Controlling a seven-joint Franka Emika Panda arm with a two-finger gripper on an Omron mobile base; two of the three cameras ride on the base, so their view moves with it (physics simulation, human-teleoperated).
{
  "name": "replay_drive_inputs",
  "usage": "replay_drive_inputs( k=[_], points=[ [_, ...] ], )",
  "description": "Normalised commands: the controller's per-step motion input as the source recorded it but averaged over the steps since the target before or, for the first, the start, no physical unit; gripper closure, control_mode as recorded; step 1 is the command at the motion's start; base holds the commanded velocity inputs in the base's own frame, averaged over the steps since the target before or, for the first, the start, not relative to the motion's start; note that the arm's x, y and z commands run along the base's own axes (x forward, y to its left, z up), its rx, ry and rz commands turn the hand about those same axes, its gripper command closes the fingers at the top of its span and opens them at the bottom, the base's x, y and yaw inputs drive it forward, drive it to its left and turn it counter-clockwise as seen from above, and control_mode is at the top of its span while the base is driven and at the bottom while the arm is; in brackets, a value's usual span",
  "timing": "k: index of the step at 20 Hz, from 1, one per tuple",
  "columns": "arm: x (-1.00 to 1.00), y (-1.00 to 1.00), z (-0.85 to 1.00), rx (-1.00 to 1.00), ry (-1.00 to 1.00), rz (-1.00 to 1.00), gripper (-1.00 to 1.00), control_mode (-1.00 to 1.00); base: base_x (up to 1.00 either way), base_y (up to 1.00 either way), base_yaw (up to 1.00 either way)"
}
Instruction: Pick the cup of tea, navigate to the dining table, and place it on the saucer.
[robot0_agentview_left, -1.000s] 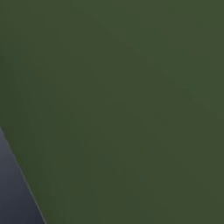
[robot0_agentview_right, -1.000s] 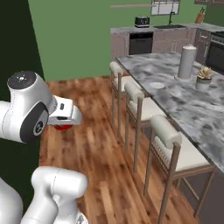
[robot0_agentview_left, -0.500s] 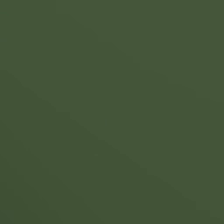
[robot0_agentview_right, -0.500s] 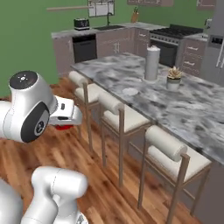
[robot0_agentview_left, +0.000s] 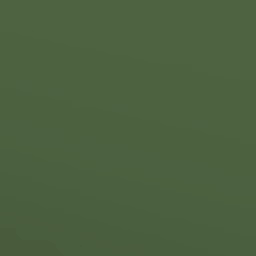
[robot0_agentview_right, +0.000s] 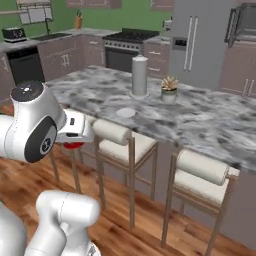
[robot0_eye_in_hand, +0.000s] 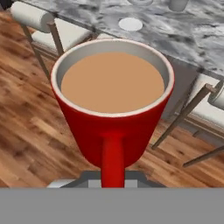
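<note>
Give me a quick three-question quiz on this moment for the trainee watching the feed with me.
1. True or false: the cup of tea already rests on the saucer.
2. Which stands nearest the saucer on the dining table? A) the tall grey cylinder B) the potted succulent C) a toaster
3. Fill in: the gripper is closed on the cup's ____.

Key: 1. False; the cup is held over the wooden floor, short of the table. 2. A. 3. Handle.
</note>
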Motion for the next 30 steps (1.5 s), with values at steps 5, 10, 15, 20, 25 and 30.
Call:
replay_drive_inputs(
  k=[5,10,15,20,25,30],
  points=[
    [0.00,0.00,0.00,0.00,0.00,0.00,1.00,1.00,0.34,1.00,-0.46],
    [0.00,0.00,0.00,0.00,0.00,0.00,1.00,1.00,0.03,1.00,-0.37],
    [0.00,0.00,0.00,0.00,0.00,0.00,1.00,1.00,0.31,0.88,-0.42],
    [0.00,0.00,0.00,0.00,0.00,0.00,1.00,1.00,0.42,0.20,-0.27],
    [0.00,0.00,0.00,0.00,0.00,0.00,1.00,1.00,0.48,-0.02,-0.04],
    [0.00,0.00,0.00,0.00,0.00,0.00,1.00,1.00,0.48,-0.01,0.00]
  ],
)
